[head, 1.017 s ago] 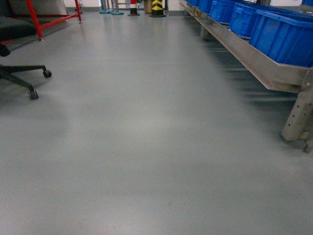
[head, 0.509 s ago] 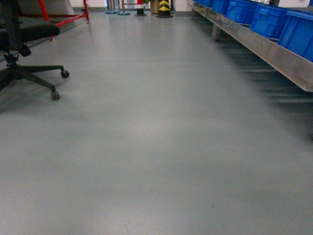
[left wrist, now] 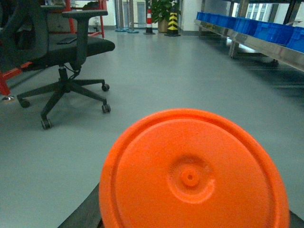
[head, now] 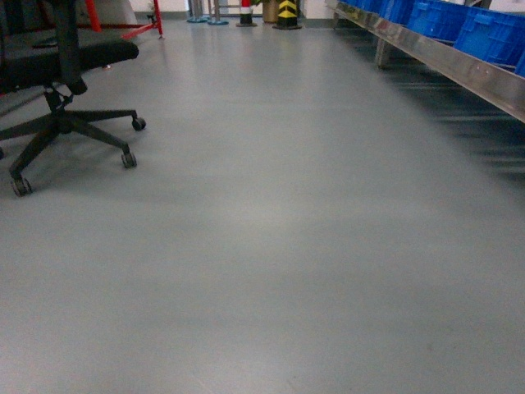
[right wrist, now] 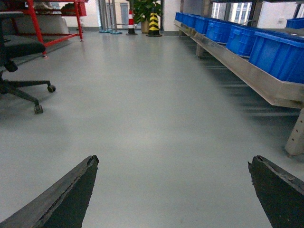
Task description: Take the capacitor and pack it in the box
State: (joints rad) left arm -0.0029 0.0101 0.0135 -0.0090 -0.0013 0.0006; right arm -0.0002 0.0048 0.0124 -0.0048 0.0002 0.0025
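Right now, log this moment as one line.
base: open floor | box: not seen | left gripper: holding orange disc | right gripper: open, empty | office chair left | blue bins right

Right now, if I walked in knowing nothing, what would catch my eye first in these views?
Probably the big orange disc that fills the lower half of the left wrist view, very close to the camera. Next, the black office chair on the bare grey floor at the left, and the row of blue bins on a metal rack along the right. The right hand shows wide open, with nothing between its dark fingers.
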